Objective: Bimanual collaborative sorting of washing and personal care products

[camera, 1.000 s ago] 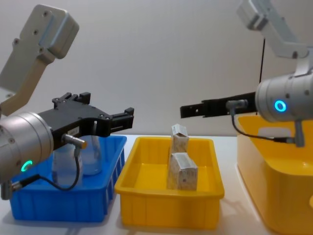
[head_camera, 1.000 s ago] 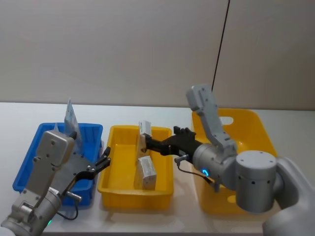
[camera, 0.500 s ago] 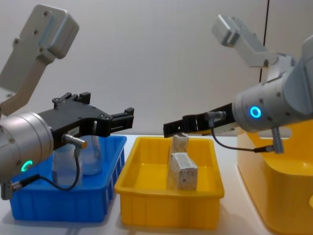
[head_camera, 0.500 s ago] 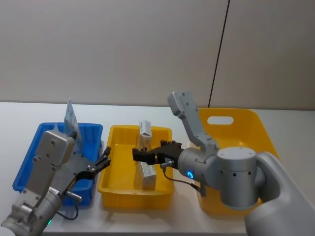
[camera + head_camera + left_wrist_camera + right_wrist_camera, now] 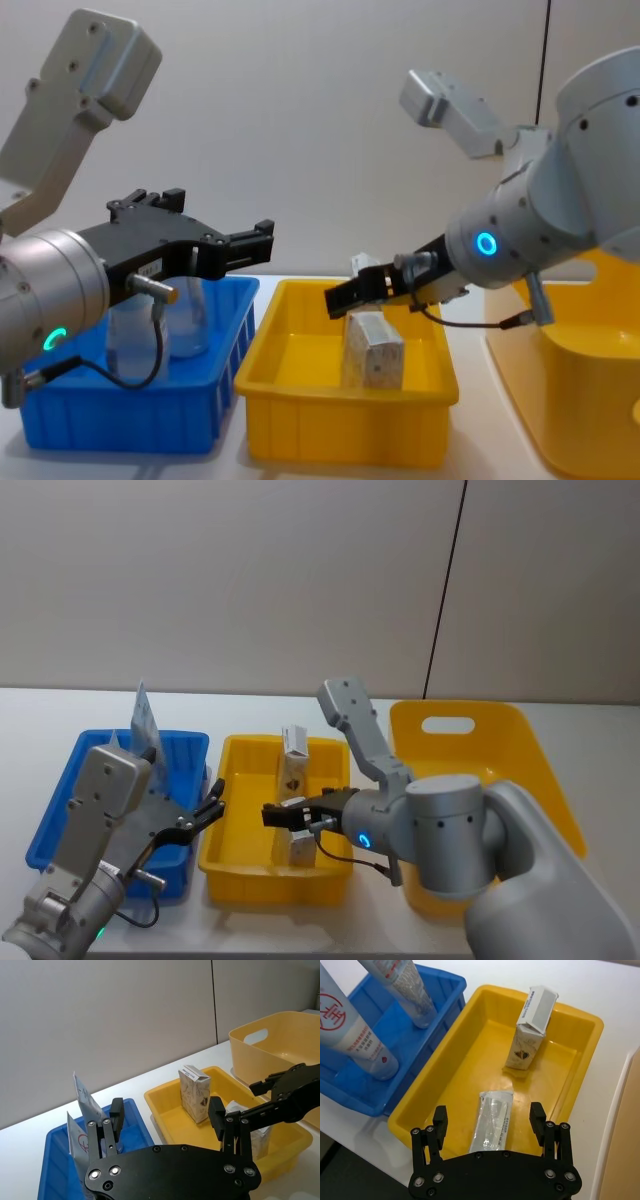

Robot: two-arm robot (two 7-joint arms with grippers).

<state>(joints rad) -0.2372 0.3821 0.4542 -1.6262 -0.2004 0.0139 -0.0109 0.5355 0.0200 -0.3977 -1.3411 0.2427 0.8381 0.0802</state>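
At the left of the white surface [image 5: 40,710], nothing has shifted. The blue bin [image 5: 55,805] holds a white squeeze tube [image 5: 357,1035] with a red logo and a second, similar tube, both standing as they did a second ago. The left pincer [image 5: 212,808] hangs where it was, above the gap between that bin and the small yellow tray [image 5: 260,872], fingers spread and carrying nothing. In the tray the two speckled cartons have not moved: one stands upright [image 5: 293,765] toward the far end, and the nearer carton [image 5: 492,1127] sits toward the front wall. The change is all on the right. A second ago the right pincer [image 5: 489,1116] reached across from the large yellow bin [image 5: 545,780], level with the far carton. It has since swung in over the tray and dropped lower, so it now hovers directly over the nearer carton. Its wrist view shows its two fingers spread either side of that carton's sides, not touching it. This looks like the right arm lining up a pick, with the grasp still to be made. It would need to come straight down and close across the carton's narrow width. The upright carton just behind could be knocked if the approach drifts.
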